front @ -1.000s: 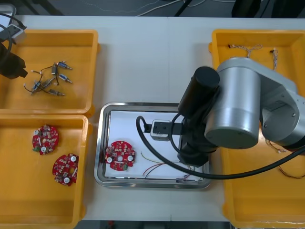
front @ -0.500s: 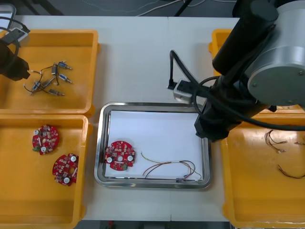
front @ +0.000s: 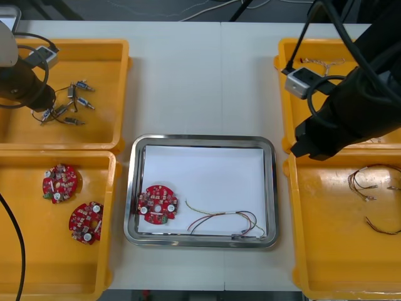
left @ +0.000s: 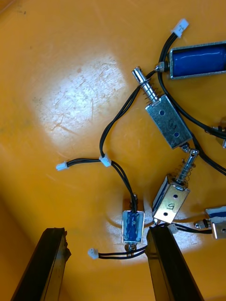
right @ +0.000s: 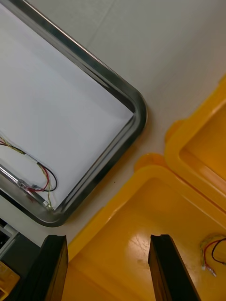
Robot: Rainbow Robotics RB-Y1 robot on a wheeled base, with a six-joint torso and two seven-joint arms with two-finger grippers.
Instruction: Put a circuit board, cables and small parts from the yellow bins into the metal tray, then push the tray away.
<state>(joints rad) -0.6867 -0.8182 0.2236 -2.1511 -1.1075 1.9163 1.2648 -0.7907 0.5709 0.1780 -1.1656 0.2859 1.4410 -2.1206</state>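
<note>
Over the far left bin (front: pixel 75 44): the left gripper (left: pixel 106 235) is hovering low above a cluster of small metal parts (left: pixel 168 123), its fingers standing wide apart and gripping nothing.
Between those fingers: one blue-sided part (left: pixel 133 226) is lying on the bin floor, close beside one finger, with thin black cables (left: pixel 113 127) trailing from it.
Right gripper (right: pixel 107 240): it is hanging above a corner of the near right bin (right: pixel 141 225), just beside the tray's corner, fingers spread and empty.
Metal tray (front: pixel 200 138): it is sitting mid-table between the bins, white inside.
Tray contents: a red circuit board (front: pixel 158 204) is lying by the left wall, and a red and yellow cable (front: pixel 222 221) is curling along the near edge.
Near left bin (front: pixel 25 251): two more boards (front: pixel 59 182) are lying apart.
Near right bin floor: loose cables (front: pixel 363 182) are lying.
</note>
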